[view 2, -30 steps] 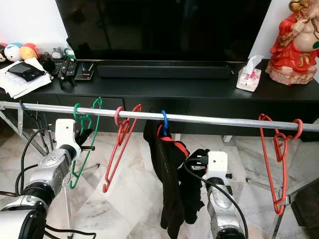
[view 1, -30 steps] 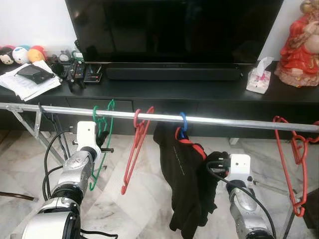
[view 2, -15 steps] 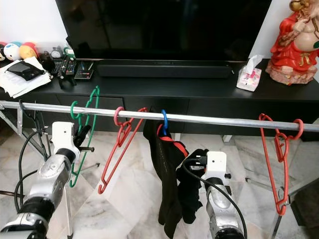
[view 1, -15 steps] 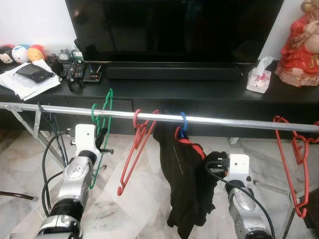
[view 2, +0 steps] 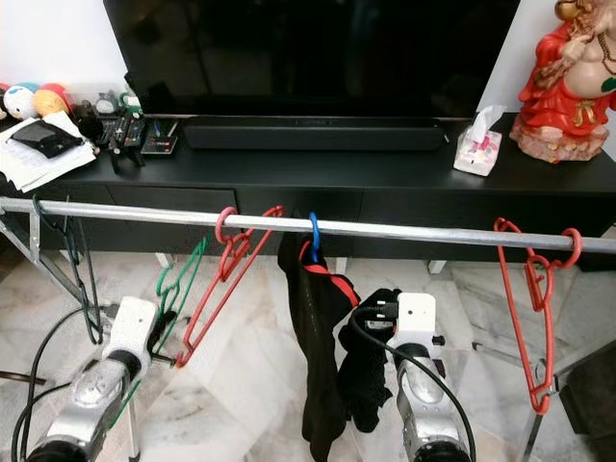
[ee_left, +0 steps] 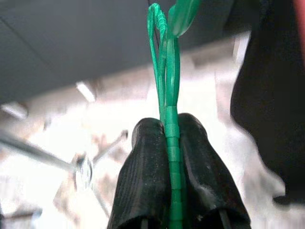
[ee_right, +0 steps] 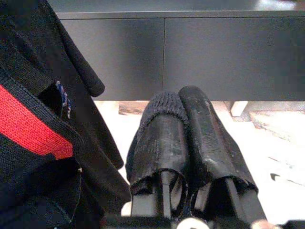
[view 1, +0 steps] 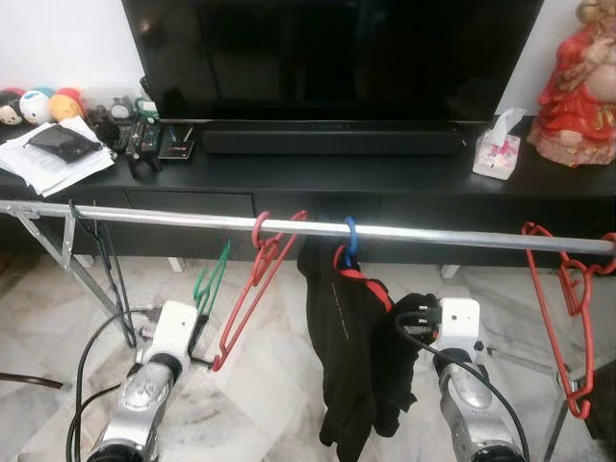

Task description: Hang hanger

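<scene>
My left gripper [ee_left: 167,129] is shut on the thin shaft of a green hanger [ee_left: 167,86]. It holds the hanger [view 1: 210,279] low, below the silver rail [view 1: 433,234], its hook clear of the bar and beside a red hanger [view 1: 252,289] that hangs tilted on the rail. A blue hanger [view 1: 350,236] on the rail carries a black garment [view 1: 346,356] with red trim. My right gripper [ee_right: 178,102] is shut with a fold of that black cloth over one finger, low beside the garment [view 2: 318,366].
Another red hanger [view 1: 563,298] hangs at the rail's right end, and a thin dark one [view 1: 96,260] at its left end. Behind the rail a black TV stand [view 1: 385,173] carries a television, remotes, papers, a tissue pack [view 1: 496,149] and a red statue [view 1: 577,87]. The floor is marble.
The green hanger's hook was up by the rail; my left gripper has since dropped and carried it down below the bar. The right arm has stayed put.
</scene>
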Tool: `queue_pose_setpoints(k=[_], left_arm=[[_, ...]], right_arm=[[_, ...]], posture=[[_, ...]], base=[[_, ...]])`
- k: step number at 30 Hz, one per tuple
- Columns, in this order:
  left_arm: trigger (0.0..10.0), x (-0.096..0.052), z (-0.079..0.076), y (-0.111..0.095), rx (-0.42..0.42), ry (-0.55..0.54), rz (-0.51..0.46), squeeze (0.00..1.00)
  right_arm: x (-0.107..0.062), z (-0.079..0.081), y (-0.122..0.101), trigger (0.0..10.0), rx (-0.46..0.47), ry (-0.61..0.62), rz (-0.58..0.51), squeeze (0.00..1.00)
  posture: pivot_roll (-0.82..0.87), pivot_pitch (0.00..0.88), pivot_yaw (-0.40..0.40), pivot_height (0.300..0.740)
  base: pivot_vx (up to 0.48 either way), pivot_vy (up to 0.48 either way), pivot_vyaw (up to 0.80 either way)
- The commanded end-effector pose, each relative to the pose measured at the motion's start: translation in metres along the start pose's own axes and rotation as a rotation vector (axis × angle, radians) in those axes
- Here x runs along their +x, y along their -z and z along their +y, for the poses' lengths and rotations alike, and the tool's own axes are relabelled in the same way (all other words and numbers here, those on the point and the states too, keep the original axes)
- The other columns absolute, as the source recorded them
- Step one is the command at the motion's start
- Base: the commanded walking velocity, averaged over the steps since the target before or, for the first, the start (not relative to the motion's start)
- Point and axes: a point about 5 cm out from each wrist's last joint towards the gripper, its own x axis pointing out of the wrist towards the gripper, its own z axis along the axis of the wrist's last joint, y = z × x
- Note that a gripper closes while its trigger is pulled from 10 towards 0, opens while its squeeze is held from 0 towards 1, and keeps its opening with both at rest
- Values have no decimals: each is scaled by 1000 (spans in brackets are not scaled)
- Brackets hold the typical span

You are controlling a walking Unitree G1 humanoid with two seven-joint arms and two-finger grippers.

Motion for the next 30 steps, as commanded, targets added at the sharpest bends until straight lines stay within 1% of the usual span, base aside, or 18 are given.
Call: queue_pose_setpoints(k=[1,3,4,6,8,11,12,13,15,16,18,19,20,21,22,24,26,30], left_arm=[[10000,-3,-2,19,24,-9,113,0],[10000,-3,-3,22,20,-10,132,0],[10000,-6,-9,34,27,11,193,0],[10000,-10,-13,43,34,24,243,0],[10000,-15,-16,54,24,17,291,0],[10000,-18,-17,60,23,9,320,0],[10000,-22,-18,67,24,-1,361,0],[10000,-22,-18,67,24,-1,361,0],[10000,-26,-17,73,35,-8,393,0],[10000,-31,-18,81,26,-15,437,0],[10000,-33,-18,84,19,-21,454,0],[10000,-40,-19,92,16,-24,497,0],[10000,-43,-20,96,24,-20,515,0],[10000,-43,-20,96,24,-20,515,0],[10000,-47,-20,101,23,-21,534,0],[10000,-50,-20,104,18,-29,544,0],[10000,-58,-15,112,-22,-75,569,0],[10000,-64,-16,117,-23,-73,596,0]], right_arm=[[2,2,-4,10000,-13,-6,-24,0],[2,1,-4,10000,-13,-6,-25,0],[3,0,-6,10000,-13,-1,-32,0],[3,0,-7,10000,-14,2,-34,0],[3,-2,-7,10000,-16,5,-34,0],[2,-3,-7,10000,-18,8,-33,0],[2,-4,-7,10000,-28,7,-30,0],[2,-4,-7,10000,-28,7,-30,0],[3,-3,-7,10000,-34,3,-29,0],[3,-3,-7,10000,-31,6,-33,0],[3,-3,-8,10000,-30,8,-35,0],[3,-3,-9,10000,-29,10,-38,0],[3,-3,-9,10000,-29,10,-39,0],[3,-3,-9,10000,-29,10,-39,0],[3,-3,-8,10000,-31,10,-39,0],[3,-3,-8,10000,-34,11,-38,0],[1,-5,-7,10000,-44,12,-35,0],[1,-3,-6,10000,-48,6,-33,0]], posture=[[-158,34,17,740],[-158,34,17,740],[-164,29,21,740],[-164,29,23,740],[-175,26,23,740],[-173,24,20,740],[-161,21,15,740],[-161,21,15,740],[-158,18,16,740],[-164,9,22,740],[-164,9,22,740],[-171,6,26,740],[-174,5,27,740],[-174,5,27,740],[-175,4,28,740],[-182,1,31,740],[-175,0,25,740],[-171,0,25,740]], base=[[0,0,0],[0,0,0],[0,0,0],[0,0,0],[0,0,0],[0,0,0],[0,0,0],[0,0,0],[0,0,0],[0,0,0],[0,0,0],[0,0,0],[0,0,0],[0,0,0],[0,0,0],[0,0,0],[0,0,0],[0,0,0]])
